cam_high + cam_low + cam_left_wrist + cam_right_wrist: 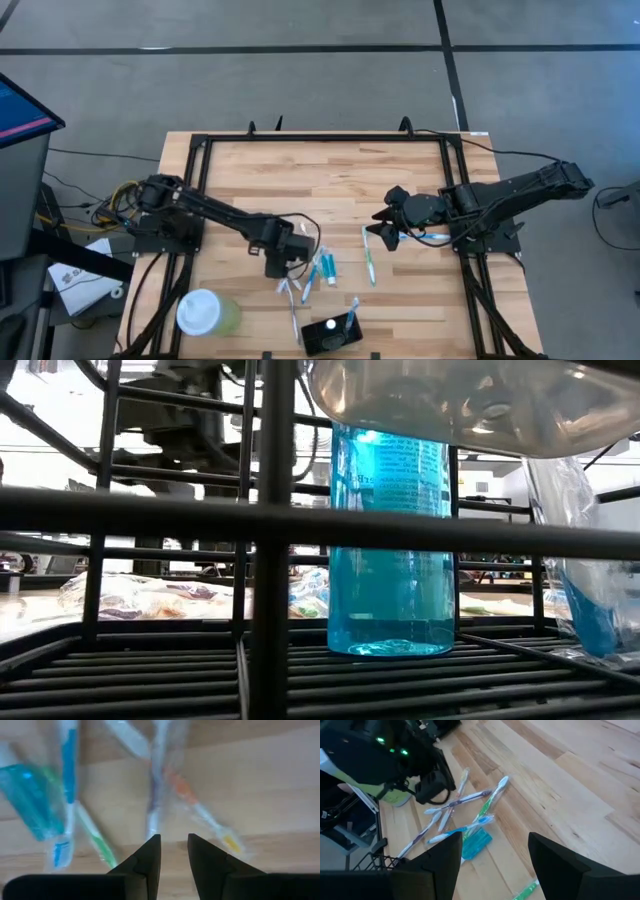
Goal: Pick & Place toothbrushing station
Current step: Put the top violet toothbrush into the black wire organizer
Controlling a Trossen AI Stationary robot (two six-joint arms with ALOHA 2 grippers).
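Note:
The black holder (332,335) stands near the table's front edge with one toothbrush (350,318) leaning in it. Several slim toothbrushes (298,288) and a teal tube (326,266) lie loose on the wood; they also show in the right wrist view (460,810). One green-and-white toothbrush (368,256) lies apart to their right. My left gripper (280,264) hovers at the heap's left, fingers slightly apart and empty (174,845), with a white toothbrush (154,795) and a teal tube (30,800) just ahead. My right gripper (385,226) is part open and empty (492,847), right of the heap.
A pale green cup with a white round lid (205,313) stands at the front left, close to my left arm. A black frame (325,138) borders the table. The low view shows a black wire rack (270,540) and a blue bottle (392,550).

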